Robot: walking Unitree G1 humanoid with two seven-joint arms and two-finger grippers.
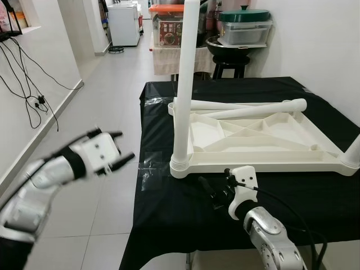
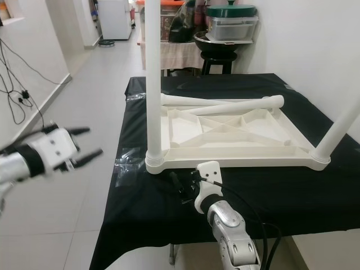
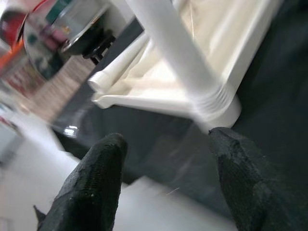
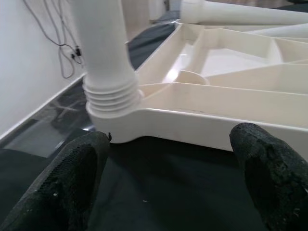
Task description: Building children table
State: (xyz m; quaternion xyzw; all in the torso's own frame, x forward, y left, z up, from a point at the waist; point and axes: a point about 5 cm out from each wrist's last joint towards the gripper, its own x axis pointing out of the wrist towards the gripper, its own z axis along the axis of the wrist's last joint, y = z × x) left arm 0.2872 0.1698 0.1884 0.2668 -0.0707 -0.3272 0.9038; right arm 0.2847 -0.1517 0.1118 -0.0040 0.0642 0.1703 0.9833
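Note:
A white children's table top (image 1: 256, 138) lies upside down on a black-covered table (image 1: 169, 225). One white leg (image 1: 184, 84) stands upright in its near left corner socket. A second leg (image 2: 340, 132) rises at the near right corner. Two loose legs (image 1: 247, 108) lie across the top's far side. My left gripper (image 1: 125, 146) is open in the air off the table's left side, over the floor, pointing at the upright leg (image 3: 178, 53). My right gripper (image 1: 216, 188) hangs open just above the cloth, in front of the top's near edge (image 4: 202, 120), with nothing between its fingers (image 4: 62, 183).
A black stool (image 1: 230, 62) with a pot and lidded containers stands beyond the table's far end. Cables (image 1: 28, 84) hang on the left wall. A white appliance (image 1: 124, 22) stands down the corridor. Tiled floor (image 1: 107, 101) runs along the table's left side.

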